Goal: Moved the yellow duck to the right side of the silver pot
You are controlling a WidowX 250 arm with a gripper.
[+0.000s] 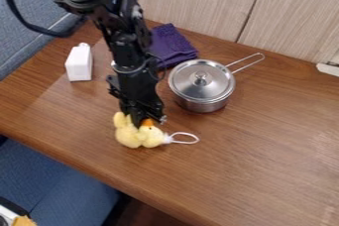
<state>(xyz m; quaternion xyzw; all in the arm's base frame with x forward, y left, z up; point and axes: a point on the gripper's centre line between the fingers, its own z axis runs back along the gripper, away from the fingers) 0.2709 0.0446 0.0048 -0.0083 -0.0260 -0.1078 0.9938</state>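
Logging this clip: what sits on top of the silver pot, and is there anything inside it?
A lid with a small knob sits on the silver pot. It covers the opening, so whether anything is inside cannot be seen.

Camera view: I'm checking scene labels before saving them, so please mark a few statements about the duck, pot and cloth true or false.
1. The hand is at the yellow duck. True.
2. The duck is right of the silver pot in the picture. False: it is lower and to the left.
3. The pot has its lid on. True.
4. The purple cloth covers the pot. False: it lies beyond it on the table.
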